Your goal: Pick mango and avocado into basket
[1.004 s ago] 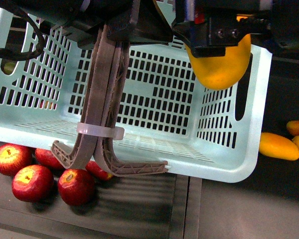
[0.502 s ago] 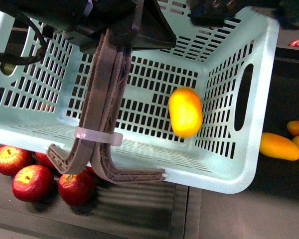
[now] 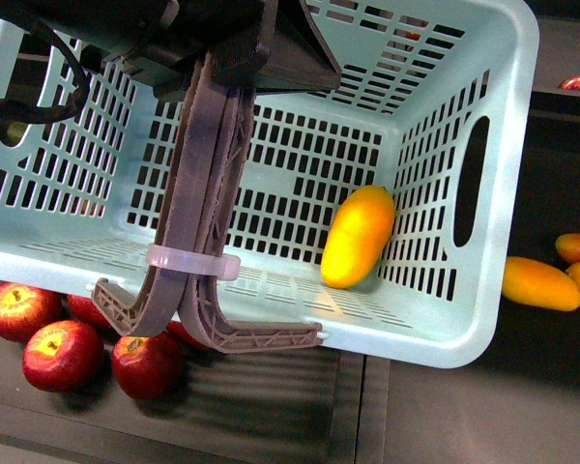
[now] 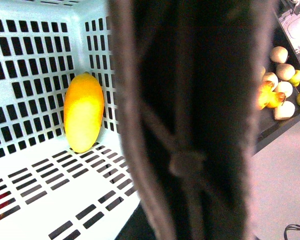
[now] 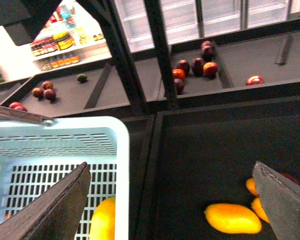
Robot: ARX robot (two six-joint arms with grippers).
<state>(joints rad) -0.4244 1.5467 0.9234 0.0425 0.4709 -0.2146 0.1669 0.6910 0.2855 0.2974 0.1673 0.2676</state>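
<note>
The teal basket (image 3: 435, 333) hangs tilted from its brown-grey handles (image 3: 198, 222), and my left gripper (image 3: 227, 48) is shut on them at the top of the front view. In the left wrist view the handles (image 4: 190, 125) fill the near field. A yellow-orange mango (image 3: 358, 237) lies inside the basket against its right wall; it also shows in the left wrist view (image 4: 83, 112) and the right wrist view (image 5: 104, 220). My right gripper (image 5: 170, 205) is open and empty, above the basket's right rim (image 5: 121, 165) and the dark shelf. No avocado is clearly in view.
Red apples (image 3: 63, 353) lie under the basket's front left. More mangoes (image 3: 541, 283) lie on the dark shelf to the right, also seen from the right wrist (image 5: 233, 218). Far bins hold dark red fruit (image 5: 195, 67) and one small dark green fruit (image 5: 82, 78).
The mango left my right gripper, fell into the basket and settled against its right wall. The right gripper opened and moved out of the front view.
</note>
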